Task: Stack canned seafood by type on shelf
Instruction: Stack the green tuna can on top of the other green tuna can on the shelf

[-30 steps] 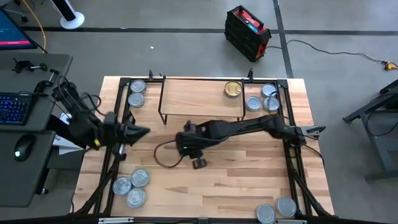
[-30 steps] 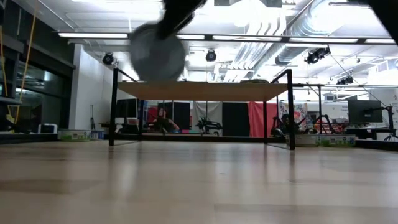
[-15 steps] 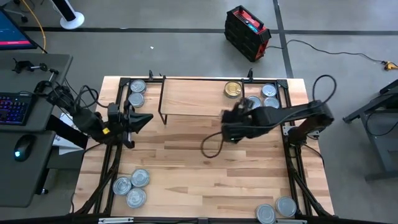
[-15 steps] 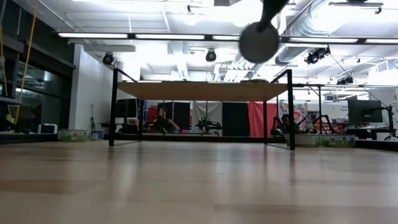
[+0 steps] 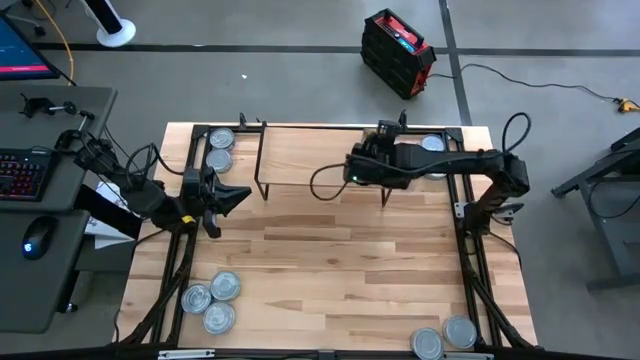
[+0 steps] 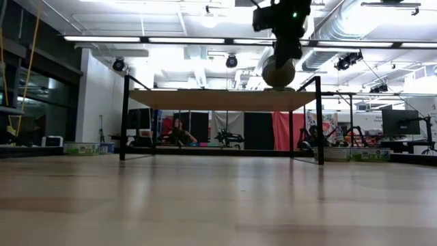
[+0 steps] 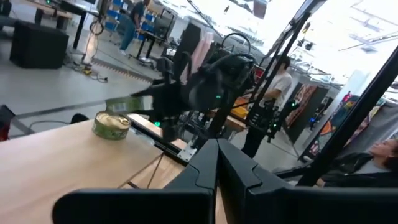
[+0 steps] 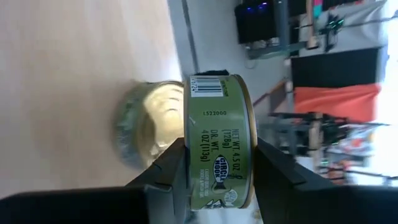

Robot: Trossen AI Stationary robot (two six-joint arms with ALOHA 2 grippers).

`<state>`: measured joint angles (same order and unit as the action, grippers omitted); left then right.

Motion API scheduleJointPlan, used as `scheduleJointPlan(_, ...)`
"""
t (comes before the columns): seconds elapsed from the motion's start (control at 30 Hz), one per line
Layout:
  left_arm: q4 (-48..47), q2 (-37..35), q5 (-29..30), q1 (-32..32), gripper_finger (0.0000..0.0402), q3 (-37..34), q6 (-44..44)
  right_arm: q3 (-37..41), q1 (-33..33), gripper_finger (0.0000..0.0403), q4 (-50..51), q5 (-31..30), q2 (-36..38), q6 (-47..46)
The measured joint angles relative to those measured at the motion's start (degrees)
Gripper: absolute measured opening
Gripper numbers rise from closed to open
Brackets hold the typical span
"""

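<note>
My right gripper (image 8: 219, 177) is shut on a flat round tin of canned seafood (image 8: 214, 137) with a green label and a gold rim. It holds the tin over the right end of the shelf (image 5: 300, 155), just above a gold tin (image 7: 112, 124) that rests flat on the shelf board. In the low view the gripper (image 6: 278, 65) hangs right above the shelf top (image 6: 218, 99). My left gripper (image 5: 238, 194) is shut and holds nothing. It hovers by the table's left side and points toward the shelf. My right gripper pinches the tin across its height: one finger (image 8: 171, 171) lies on one flat face and the other finger (image 8: 277, 171) on the opposite face. The labelled side wall (image 8: 214, 155) faces back toward the wrist. The tin is lifted clear and is tilted up on its edge, not flat like the gold tin below it.
Silver-lidded tins lie on the table: two at the far left (image 5: 220, 148), three at the near left (image 5: 213, 300), two at the near right (image 5: 445, 337) and some at the far right (image 5: 432, 145), partly under my right arm. The table's middle is bare wood.
My right gripper has swung with the tin from over the table's middle toward the far right, to above the shelf's right end, turning as it went. The tin has stayed in its hold. My left gripper has shifted slightly toward the far edge.
</note>
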<state>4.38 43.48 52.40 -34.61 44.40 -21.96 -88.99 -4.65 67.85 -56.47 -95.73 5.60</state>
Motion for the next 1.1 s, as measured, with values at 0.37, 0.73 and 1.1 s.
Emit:
scheduleJointPlan(0.37,0.0,0.0,0.0,0.0,0.0001,0.0,-0.9,0.0,-3.9,0.0112,-1.4,1.0,-1.9,6.9)
scheduleJointPlan(0.73,0.0,0.0,0.0,0.0,0.0001,0.0,-0.9,0.0,-4.4,0.0173,-1.5,4.4,-1.9,6.9)
scheduleJointPlan(1.1,0.0,0.0,0.0,0.0,0.0001,0.0,-1.0,-0.1,-4.4,0.0217,-0.2,11.2,-1.9,2.4)
